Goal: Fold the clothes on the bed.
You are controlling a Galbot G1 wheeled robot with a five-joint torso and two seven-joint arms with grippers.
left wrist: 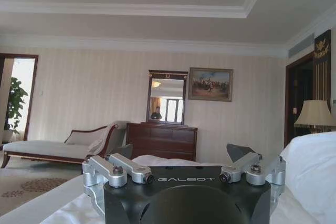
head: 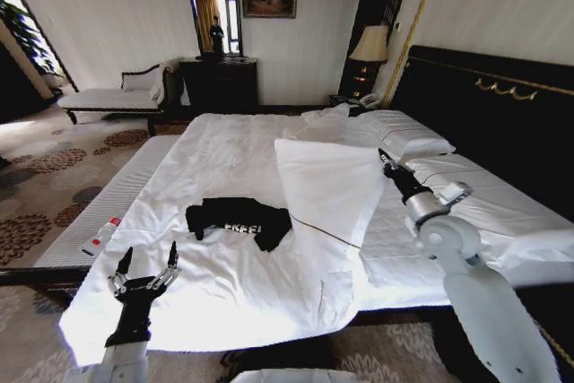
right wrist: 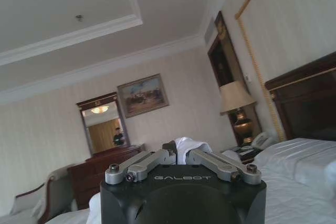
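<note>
The black T-shirt (head: 239,220) lies bunched on the white duvet (head: 224,293) of the bed (head: 502,123), on the near half of it and toward the robot's left, with neither gripper touching it. The left gripper (head: 143,268) hovers over the near edge of the duvet, pointing up and away from the robot, its two fingers spread wide with nothing between them; the shirt sits beyond it and a little to the right, near but clearly apart. The right gripper (head: 383,154) is raised over the far right part of the bed, close to the pillows (head: 408,139), its fingers drawn together to a narrow tip and holding the edge of a turned-back flap of duvet; in the right wrist view its fingers (right wrist: 169,147) meet at the tips. The shirt is well apart from it, off to the left and nearer the robot, with the flap between them. The shirt's long axis runs roughly across the bed, from left to right, sloping slightly nearer on the right end. It is crumpled into a low, uneven heap, not spread flat; white lettering shows along its near edge. In the left wrist view the left gripper's fingers (left wrist: 239,153) stand wide apart against the room beyond
</note>
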